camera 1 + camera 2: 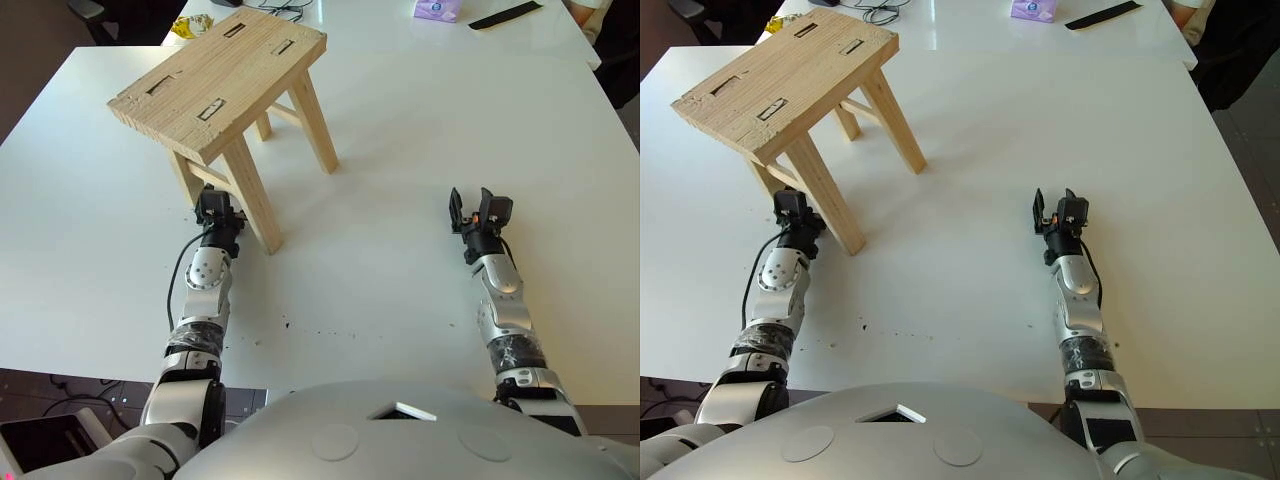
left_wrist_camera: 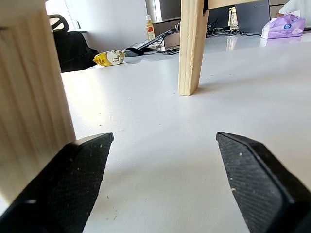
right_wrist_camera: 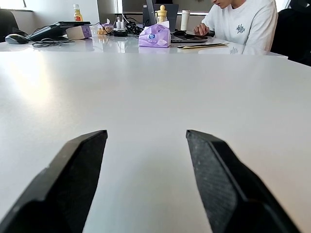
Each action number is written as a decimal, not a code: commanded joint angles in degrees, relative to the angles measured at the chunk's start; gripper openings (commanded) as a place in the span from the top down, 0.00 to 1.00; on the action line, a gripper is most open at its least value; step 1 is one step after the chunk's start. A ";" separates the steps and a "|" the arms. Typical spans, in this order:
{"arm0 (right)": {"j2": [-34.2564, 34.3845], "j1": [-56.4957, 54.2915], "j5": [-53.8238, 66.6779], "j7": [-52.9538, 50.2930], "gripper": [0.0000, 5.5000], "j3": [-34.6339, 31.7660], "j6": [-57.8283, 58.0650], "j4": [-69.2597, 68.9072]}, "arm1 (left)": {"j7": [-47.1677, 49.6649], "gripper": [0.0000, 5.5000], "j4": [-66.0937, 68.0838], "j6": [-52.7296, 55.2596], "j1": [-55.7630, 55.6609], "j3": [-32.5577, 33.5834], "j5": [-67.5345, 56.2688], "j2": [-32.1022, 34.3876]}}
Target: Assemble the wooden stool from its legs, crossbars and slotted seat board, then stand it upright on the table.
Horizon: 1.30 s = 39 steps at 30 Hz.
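**A:** Where is the stool (image 1: pixel 225 75) now?

**B:** It's upright on the counter (image 1: pixel 420 130), with the slotted seat board (image 1: pixel 200 60) on top and a crossbar (image 1: pixel 283 112) showing between the far legs. I'd judge the job done, or nearly so.

**A:** And the hands?

**B:** The left hand (image 1: pixel 213 203) lies low, just beside the stool's nearest leg (image 1: pixel 255 200). It's spread open and empty, and that leg stands close by one pad (image 2: pixel 73 179). I can't tell whether they touch. The right hand (image 1: pixel 470 200) is well apart from the stool on its right, also spread open with nothing in it.

**A:** What if the stool needs nudging?

**B:** It looks like stiff, rough-sawn wood, so probably not slippery or fragile, but likely heavy for two fingers. The joints may only be slotted, so lifting by the seat could pull them loose. I'd pinch a leg low across its flat faces, or take a crossbar.
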 commanded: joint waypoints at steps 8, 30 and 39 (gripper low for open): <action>0.60 -7.08 -2.67 0.27 0.45 -2.73 -3.05 11.47 | -0.18 0.28 7.55 -2.38 -4.27 0.47 0.64 -3.25; 1.81 -11.77 -6.72 -1.65 0.45 -2.39 -8.73 25.30 | -2.90 0.28 14.70 -5.95 -8.72 -0.25 1.75 -5.56; 4.81 -7.92 -6.38 -4.89 0.45 -2.97 -10.72 22.41 | -8.00 0.28 10.86 -4.49 -7.93 3.48 -1.63 0.26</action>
